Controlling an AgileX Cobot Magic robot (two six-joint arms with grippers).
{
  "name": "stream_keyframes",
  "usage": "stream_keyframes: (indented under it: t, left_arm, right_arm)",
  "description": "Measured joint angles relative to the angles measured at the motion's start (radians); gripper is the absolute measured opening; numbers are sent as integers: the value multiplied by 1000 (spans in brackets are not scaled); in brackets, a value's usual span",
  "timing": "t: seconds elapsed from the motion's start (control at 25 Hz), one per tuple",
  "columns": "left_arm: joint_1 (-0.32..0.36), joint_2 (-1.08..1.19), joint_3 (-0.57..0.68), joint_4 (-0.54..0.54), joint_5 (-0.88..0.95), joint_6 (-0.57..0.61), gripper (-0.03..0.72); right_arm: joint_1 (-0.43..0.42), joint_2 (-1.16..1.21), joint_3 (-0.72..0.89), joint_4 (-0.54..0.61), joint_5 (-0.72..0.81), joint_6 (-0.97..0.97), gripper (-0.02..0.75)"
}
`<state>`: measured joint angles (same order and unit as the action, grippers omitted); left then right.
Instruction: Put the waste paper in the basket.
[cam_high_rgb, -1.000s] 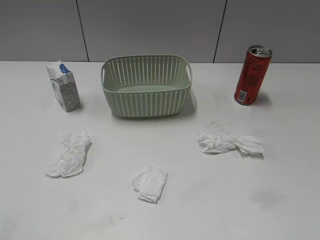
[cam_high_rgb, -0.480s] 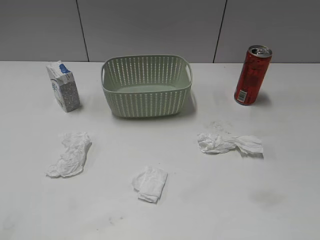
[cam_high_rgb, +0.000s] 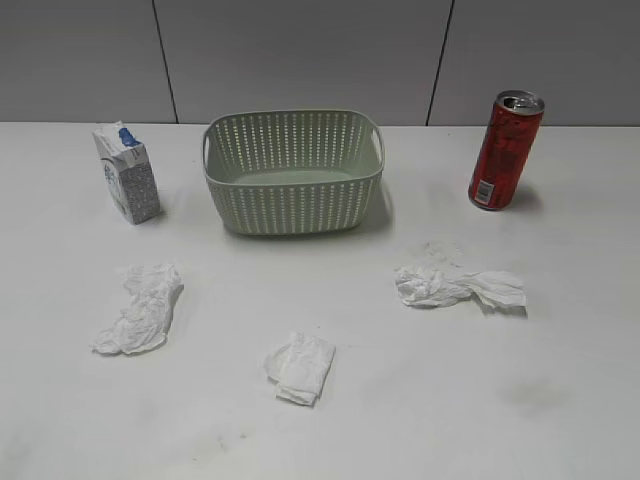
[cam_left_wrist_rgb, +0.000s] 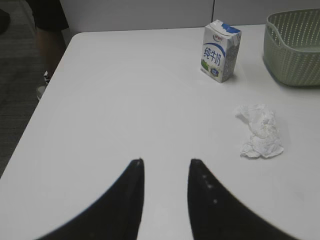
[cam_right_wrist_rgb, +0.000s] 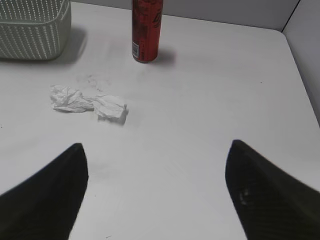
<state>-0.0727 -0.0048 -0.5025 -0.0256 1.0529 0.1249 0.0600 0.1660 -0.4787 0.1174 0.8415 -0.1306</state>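
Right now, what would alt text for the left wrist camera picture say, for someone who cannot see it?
The robot's left hand, two dark fingers slightly apart and holding nothing, hovers over a white table. Ahead to the right lies a crumpled wad of waste paper; beyond it stand a small white-and-blue carton and, at the right edge, part of a pale green basket.

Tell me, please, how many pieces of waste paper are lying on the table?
3, none seemingly hidden: left wad below the carton, middle wad nearest the camera, right wad below the can.

The basket (cam_left_wrist_rgb: 295, 47) is cropped at the right edge — the can (cam_right_wrist_rgb: 147, 27) too (top missing).
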Motion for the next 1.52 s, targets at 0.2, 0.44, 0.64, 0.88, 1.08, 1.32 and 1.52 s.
stream_keyframes:
  t: [0.2,0.44,0.64,0.88,1.08,1.32,1.52]
  left_arm:
    - [0,0,0,0,0,-1,238]
    - [0,0,0,0,0,-1,239]
    - [0,0,0,0,0,0,393]
    - [0,0,0,-1,0,-1,650]
    - [0,0,0,-2,0,-1,659]
    - [0,0,0,-3,0,0,657]
    - [0,0,0,-3,0,0,645]
  right_arm:
    - [0,130,-49,0,-23,0,630]
    - [0,311,-109,0,-27,0,599]
    - [0,511,-171,0,-29,-5,594]
    - [0,766,-272,41,-34,-46,594]
    - [73,995,-360,109,-54,-69,592]
    - [234,1247,-436,102,-142,-51,592]
    - [307,1441,-501,64,-219,-9,592]
